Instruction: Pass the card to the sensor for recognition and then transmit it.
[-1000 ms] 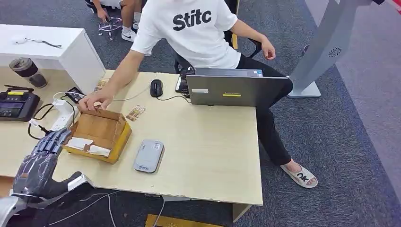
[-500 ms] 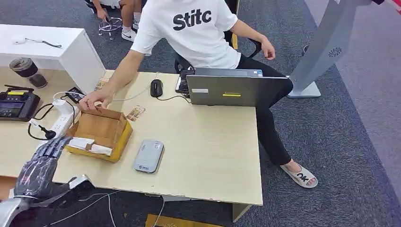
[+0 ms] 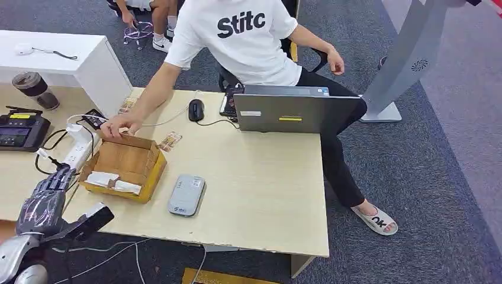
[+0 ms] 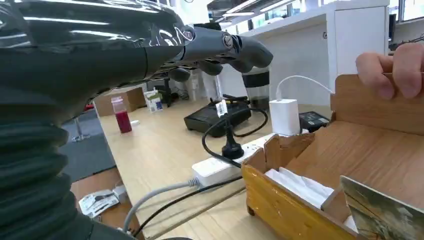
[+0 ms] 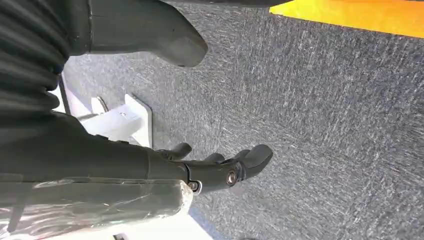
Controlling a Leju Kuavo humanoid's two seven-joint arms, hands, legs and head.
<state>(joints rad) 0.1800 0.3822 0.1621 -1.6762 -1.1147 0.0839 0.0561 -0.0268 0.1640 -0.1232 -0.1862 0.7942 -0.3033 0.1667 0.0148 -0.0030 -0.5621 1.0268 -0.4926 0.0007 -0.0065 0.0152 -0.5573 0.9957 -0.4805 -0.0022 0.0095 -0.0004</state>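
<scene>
1. One wooden desk (image 3: 260,195), seen whole from the head view; the left wrist view takes in just its near corner and a second desk behind.
2. One person (image 3: 248,41) in a white shirt sits at the far side, one hand (image 3: 118,125) on the back rim of the box. The left wrist view shows their fingertips (image 4: 395,70) on that rim.
3. One open laptop (image 3: 293,109), one black mouse (image 3: 196,110) beside it.
4. One open cardboard box (image 3: 124,167) at the desk's left part. The left wrist view shows white paper inside and one card (image 4: 385,215) standing at its near corner.
5. One grey sensor (image 3: 186,194) lies flat just right of the box.
6. One more card (image 3: 170,141) lies on the desk beyond the box.
7. One white power strip (image 3: 77,148) left of the box.
8. Left hand (image 3: 44,201) hovers off the desk's left edge, fingers apart, holding nothing.
9. Right hand (image 5: 220,167) hangs over grey carpet, fingers loosely apart, empty.
</scene>
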